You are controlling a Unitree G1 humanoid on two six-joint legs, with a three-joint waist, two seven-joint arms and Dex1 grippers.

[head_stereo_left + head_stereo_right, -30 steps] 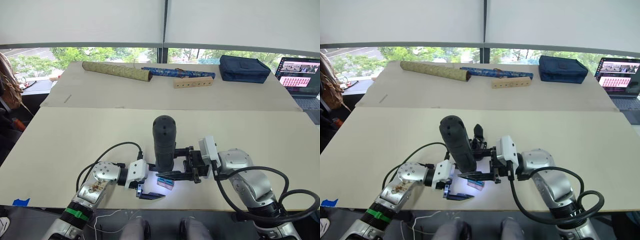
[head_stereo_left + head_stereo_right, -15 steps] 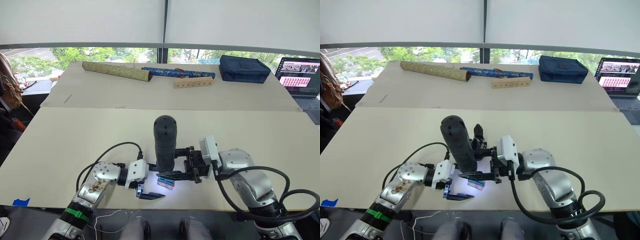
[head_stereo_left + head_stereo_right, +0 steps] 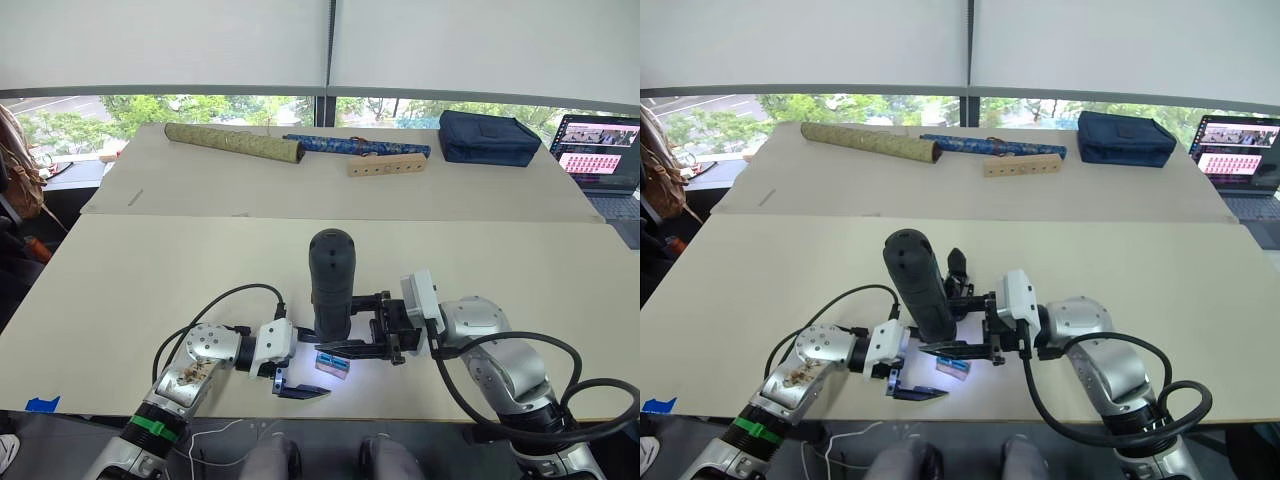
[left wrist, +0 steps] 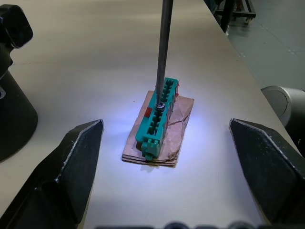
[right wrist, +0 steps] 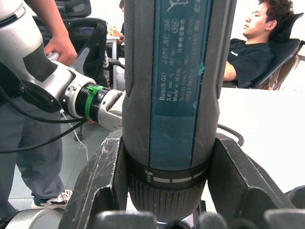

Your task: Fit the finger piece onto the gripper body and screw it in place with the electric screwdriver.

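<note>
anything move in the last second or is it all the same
Barely. The right tool, shut on the screwdriver, nudged it slightly toward the robot's right. Its bit rests on a screw in the green holder. The left tool stayed open beside it, and the gripper body did not move.

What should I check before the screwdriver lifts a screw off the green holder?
1. Right gripper clamped on the screwdriver: ok.
2. Bit seated on a screw in the green holder: ok.
3. Screwdriver upright: ok.
4. Left gripper open, clear of the holder: ok.
5. Gripper body standing on the table behind the screwdriver: ok.
6. Finger piece fitted on it: cannot tell.
</note>
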